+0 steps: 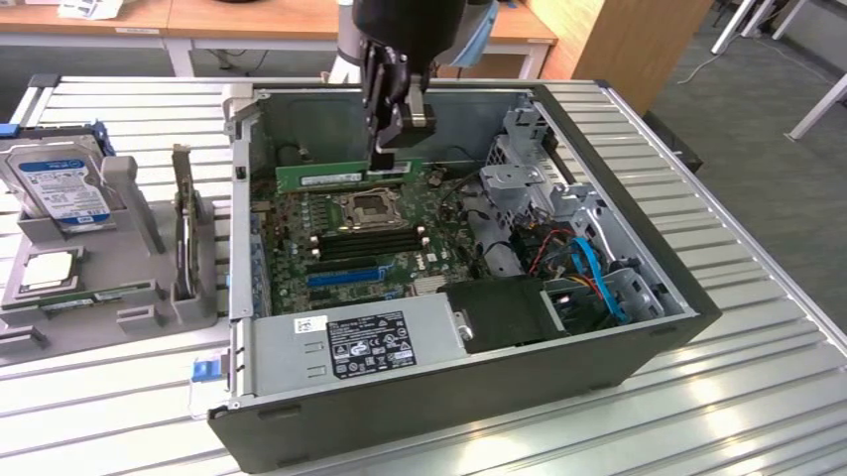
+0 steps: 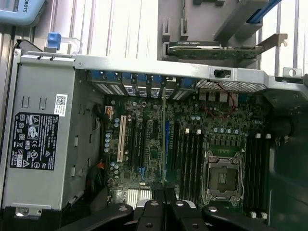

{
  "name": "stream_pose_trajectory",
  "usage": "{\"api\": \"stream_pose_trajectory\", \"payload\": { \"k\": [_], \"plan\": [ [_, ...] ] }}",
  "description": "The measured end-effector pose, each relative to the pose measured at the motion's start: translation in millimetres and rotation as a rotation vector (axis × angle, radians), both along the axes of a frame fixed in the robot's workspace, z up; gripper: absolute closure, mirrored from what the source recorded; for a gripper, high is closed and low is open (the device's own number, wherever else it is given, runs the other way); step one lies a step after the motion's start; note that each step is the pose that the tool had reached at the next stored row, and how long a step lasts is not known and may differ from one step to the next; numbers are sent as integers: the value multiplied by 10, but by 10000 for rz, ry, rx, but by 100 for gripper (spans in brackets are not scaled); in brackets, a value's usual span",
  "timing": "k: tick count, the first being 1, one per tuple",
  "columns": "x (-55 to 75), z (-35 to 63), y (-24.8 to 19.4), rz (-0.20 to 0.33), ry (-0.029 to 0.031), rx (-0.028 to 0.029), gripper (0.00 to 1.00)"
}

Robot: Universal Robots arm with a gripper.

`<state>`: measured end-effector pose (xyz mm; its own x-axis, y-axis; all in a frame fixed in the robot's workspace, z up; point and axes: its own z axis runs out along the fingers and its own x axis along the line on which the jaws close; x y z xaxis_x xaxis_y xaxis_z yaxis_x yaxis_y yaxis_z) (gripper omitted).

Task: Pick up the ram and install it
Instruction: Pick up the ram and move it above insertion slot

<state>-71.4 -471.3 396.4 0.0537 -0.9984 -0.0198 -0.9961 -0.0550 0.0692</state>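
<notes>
Green ram [image 1: 324, 177], tight in gripper [image 1: 387, 159]

Exterior view: the arm [image 1: 411, 25] is cut off at the top edge. The gripper [image 1: 387, 161] hides part of the ram [image 1: 317, 177] (label print illegible).

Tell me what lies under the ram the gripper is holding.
The ram, clamped in the gripper, hangs over the motherboard. In the wrist view it appears edge-on next to the blue slot; the strip of board directly beneath is covered.
</notes>
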Motion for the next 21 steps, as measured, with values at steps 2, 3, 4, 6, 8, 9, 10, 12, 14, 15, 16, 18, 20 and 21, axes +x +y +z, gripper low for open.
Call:
{"api": "stream_pose_trajectory", "payload": {
  "k": [2, 3, 4, 6, 8, 9, 10, 12, 14, 15, 16, 18, 20, 21],
  "plan": [
    [50, 0, -1, -2, 5, 1, 89],
    [76, 0, -2, -2, 8, 0, 89],
    [105, 0, -3, -1, 12, 0, 89],
    [153, 0, -4, -1, 18, 0, 89],
    [179, 0, -5, -2, 22, 1, 89],
    [180, -1, -5, -3, 22, 1, 89],
    [181, 0, -5, -2, 23, 1, 89],
    [181, 0, -5, -3, 23, 0, 89],
    [182, -1, -1, -2, 22, 2, 89],
    [182, -1, 3, -2, 22, 3, 89],
    [181, -1, 8, -3, 23, 3, 89],
    [181, -2, 29, -4, 23, 5, 89],
    [181, -4, 59, -3, 23, 6, 89],
    [181, -4, 76, -3, 22, 7, 89]
  ]
}}
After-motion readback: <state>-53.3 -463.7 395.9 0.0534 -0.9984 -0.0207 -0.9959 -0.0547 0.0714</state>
